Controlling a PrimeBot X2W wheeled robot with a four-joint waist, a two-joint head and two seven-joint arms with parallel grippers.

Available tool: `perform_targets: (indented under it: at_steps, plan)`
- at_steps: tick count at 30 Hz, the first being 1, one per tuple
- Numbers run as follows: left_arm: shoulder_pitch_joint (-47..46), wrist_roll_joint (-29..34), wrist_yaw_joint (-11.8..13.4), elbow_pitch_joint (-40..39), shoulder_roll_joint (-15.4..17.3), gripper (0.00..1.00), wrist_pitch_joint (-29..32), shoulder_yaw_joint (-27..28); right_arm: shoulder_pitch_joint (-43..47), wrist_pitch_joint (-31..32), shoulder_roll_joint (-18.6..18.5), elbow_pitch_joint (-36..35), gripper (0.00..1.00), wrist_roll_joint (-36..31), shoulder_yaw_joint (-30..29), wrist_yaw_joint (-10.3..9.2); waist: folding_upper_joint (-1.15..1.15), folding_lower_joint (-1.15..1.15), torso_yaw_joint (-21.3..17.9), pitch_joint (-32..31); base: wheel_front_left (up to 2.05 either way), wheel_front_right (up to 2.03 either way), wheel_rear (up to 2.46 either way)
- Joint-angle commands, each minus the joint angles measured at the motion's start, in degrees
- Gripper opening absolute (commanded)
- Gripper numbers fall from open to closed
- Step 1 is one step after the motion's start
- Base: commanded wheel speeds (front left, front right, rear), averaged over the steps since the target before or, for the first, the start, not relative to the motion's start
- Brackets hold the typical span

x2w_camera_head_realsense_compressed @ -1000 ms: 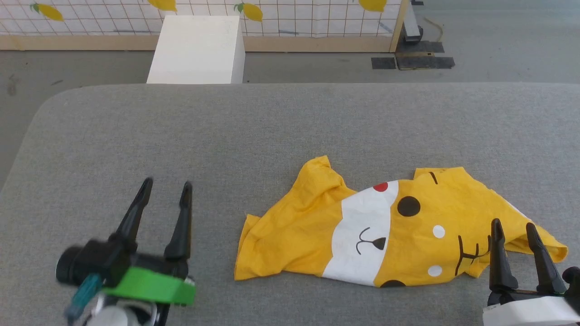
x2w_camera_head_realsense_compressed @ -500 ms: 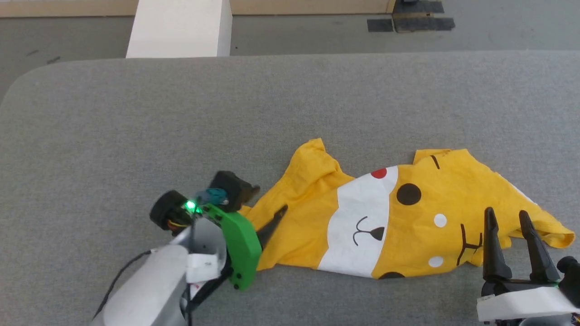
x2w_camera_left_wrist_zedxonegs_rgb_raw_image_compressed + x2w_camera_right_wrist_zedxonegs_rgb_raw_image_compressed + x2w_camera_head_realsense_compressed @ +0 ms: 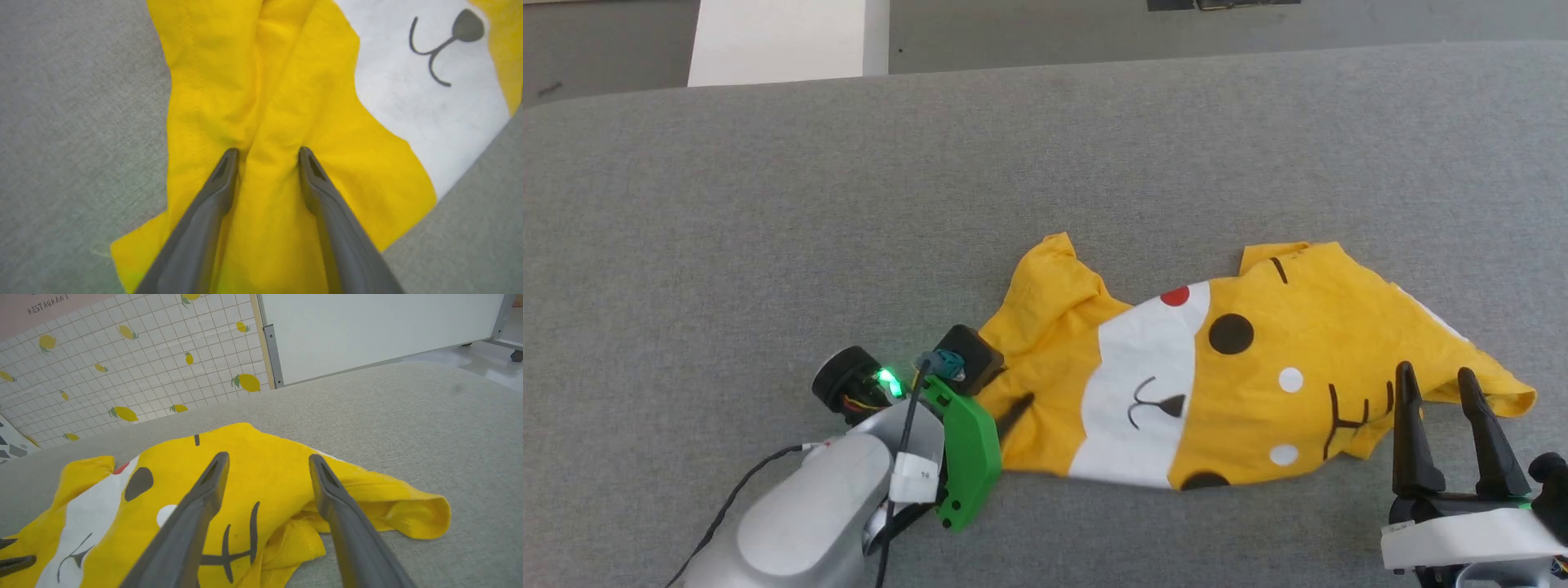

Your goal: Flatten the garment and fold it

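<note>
The grey padded surface (image 3: 768,204) carries the garment (image 3: 1241,408), which lies crumpled to the right of the middle, print upward. A second ago the left gripper (image 3: 266,150) hovered well apart from it. Now it is down on the shirt's left edge, its fingers narrower than before, with a ridge of cloth between them that is not yet pinched. The right gripper (image 3: 1435,371) waits with fingers wide at the shirt's right end. I judge that the flattening is only starting.
</note>
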Motion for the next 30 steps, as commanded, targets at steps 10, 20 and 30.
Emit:
perform_targets:
  at_steps: [10, 20, 30]
  plan:
    - [-10.23, -12.63, -0.27, -9.2, 11.22, 0.0, -3.53, 4.45, -0.09, -0.34, -0.02, -0.73, 1.0, 1.0, -0.73, -0.08, 0.0, 0.0, -0.66, 0.38, 0.0, 0.0, 0.0]
    - [-18.95, -14.89, 0.0, -8.68, 18.51, 0.0, -6.48, 9.21, -2.21, -0.34, -0.02, -1.48, 1.0, 2.65, 0.95, -0.08, 0.0, 0.0, -5.54, 7.35, 0.0, 0.0, 0.0]
    - [-18.51, -10.63, 1.75, 5.02, 14.91, 0.0, -12.39, 7.2, -2.94, -0.34, -0.02, -1.61, 1.0, 4.06, 1.91, -0.08, 0.0, 0.0, -8.58, 11.03, 0.0, 0.0, 0.0]
